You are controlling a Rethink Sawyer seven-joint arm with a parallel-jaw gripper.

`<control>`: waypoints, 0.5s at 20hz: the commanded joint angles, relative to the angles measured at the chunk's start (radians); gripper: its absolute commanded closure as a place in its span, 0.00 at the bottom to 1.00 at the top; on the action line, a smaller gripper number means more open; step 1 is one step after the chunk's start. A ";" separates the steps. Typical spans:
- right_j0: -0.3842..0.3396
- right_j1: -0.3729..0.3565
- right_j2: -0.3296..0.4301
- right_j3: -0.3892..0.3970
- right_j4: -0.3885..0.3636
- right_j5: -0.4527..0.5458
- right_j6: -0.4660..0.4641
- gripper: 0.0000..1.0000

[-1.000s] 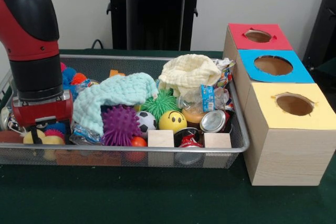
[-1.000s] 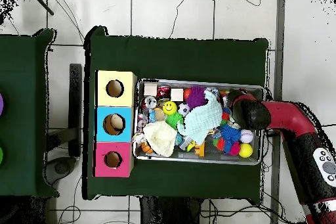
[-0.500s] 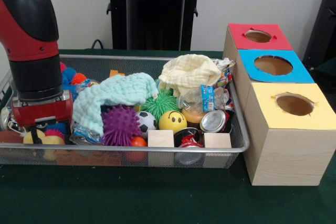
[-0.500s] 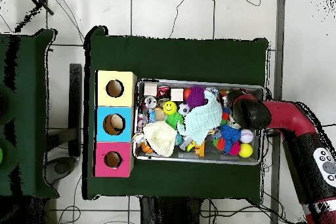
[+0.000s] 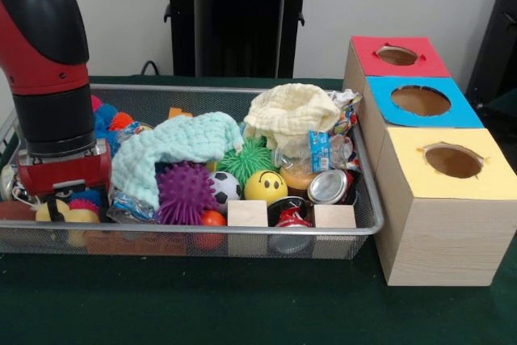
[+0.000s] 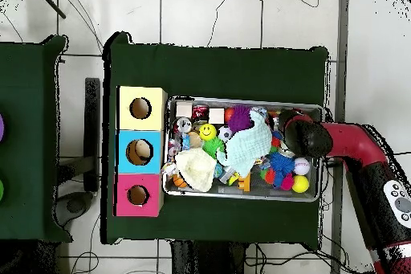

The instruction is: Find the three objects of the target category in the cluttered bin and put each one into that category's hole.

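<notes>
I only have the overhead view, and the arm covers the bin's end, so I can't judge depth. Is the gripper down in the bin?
Observer: Yes, the gripper sits low among the toys in the wire bin.
Operator: What's around it?
Observer: Yellow balls lie right by its tip.
Operator: Is the teal cloth flat?
Observer: No, the teal cloth humps over toys; a purple spiky ball pokes out beneath its edge.

Bin (image 5: 202, 232) beside three-hole box (image 5: 436, 216) on table (image 5: 242, 305)

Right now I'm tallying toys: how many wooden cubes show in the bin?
2: one wooden cube at the bin's front rim beside the soccer ball, another below the crushed can. Cloths may hide more.
</notes>
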State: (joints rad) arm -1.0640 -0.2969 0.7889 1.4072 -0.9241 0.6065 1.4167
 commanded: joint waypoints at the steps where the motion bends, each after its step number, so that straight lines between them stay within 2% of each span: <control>1: 0.009 0.105 -0.051 -0.125 -0.068 0.049 -0.314 0.00; 10: 0.009 0.106 -0.052 -0.126 -0.066 0.050 -0.314 0.00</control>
State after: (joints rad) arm -1.0633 -0.2954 0.7889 1.4028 -0.9190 0.6142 1.4167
